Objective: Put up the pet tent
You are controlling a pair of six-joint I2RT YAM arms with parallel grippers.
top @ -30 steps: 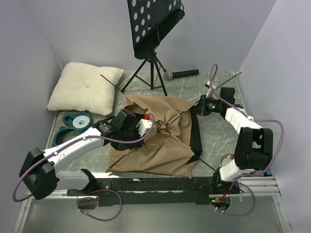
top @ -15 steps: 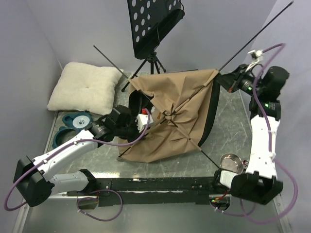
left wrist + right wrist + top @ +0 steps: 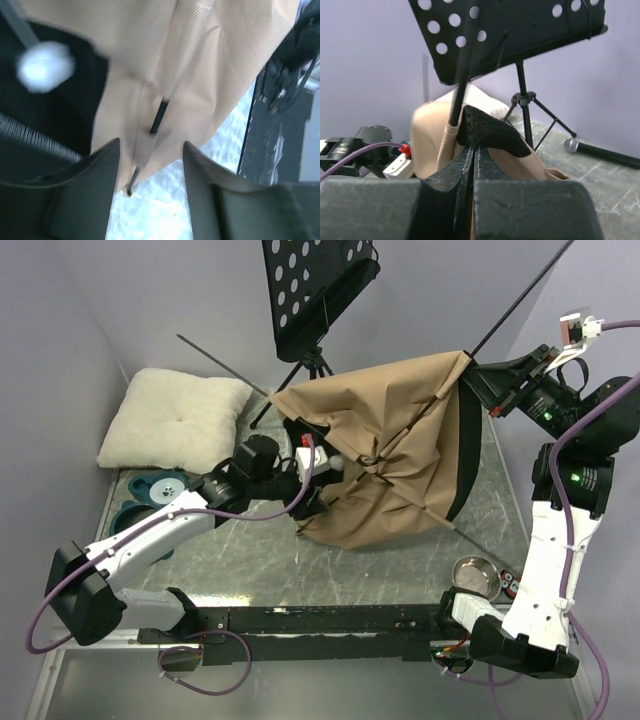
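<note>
The pet tent [image 3: 390,460], tan fabric with a black rim and thin black poles, hangs tilted above the table's middle. My right gripper [image 3: 478,375] is raised at the upper right, shut on the tent's black trim [image 3: 490,132] where a pole enters the corner. Low at the tent's left corner sits my left gripper [image 3: 308,508]. In the left wrist view its jaws stand apart [image 3: 151,150], with tan fabric [image 3: 200,75] and a pole end [image 3: 159,116] hanging between and beyond them, unpinched. A white pom-pom [image 3: 44,66] shows against the black lining.
A cream pillow [image 3: 175,420] lies at the back left, with teal bowls [image 3: 150,495] in front of it. Behind the tent stands a black music stand [image 3: 315,290]. A microphone [image 3: 600,150] lies near its tripod. A metal bowl [image 3: 476,575] sits by the right arm's base.
The right arm has lifted the tent's corner up and to the right, raising it off the table. The left gripper has opened and let go of the fabric.
</note>
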